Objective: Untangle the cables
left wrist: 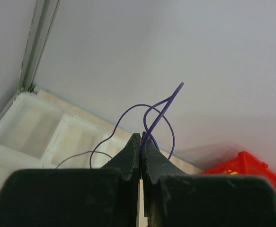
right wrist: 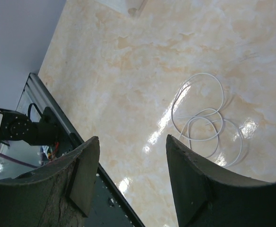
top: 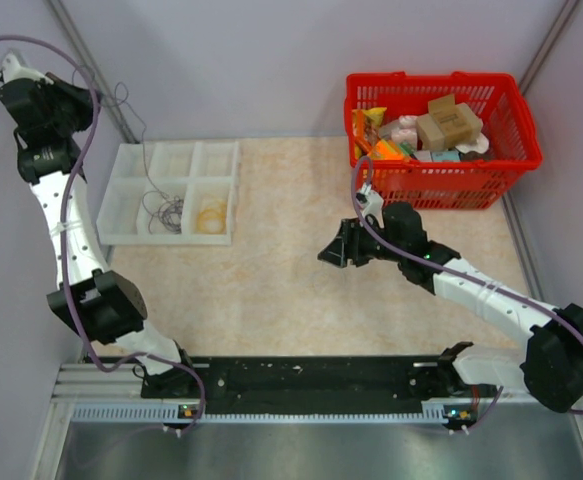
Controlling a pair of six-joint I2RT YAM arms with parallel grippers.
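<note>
The left gripper point(left wrist: 141, 142) is clamped on a purple cable point(left wrist: 162, 109). The right gripper point(right wrist: 130, 139) (jaws spread wide, holding nothing) hangs over a white cable point(right wrist: 206, 111) coiled on the desk point(right wrist: 128, 71).

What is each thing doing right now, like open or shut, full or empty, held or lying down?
left pincer: shut on the purple wire.
right pincer: open, holding nothing.
purple wire: pinched, looping up in the air.
white wire: lying loose in loops on the table.
red basket: full of packets.
white tray: holds a wire tangle and a yellowish coil.
</note>
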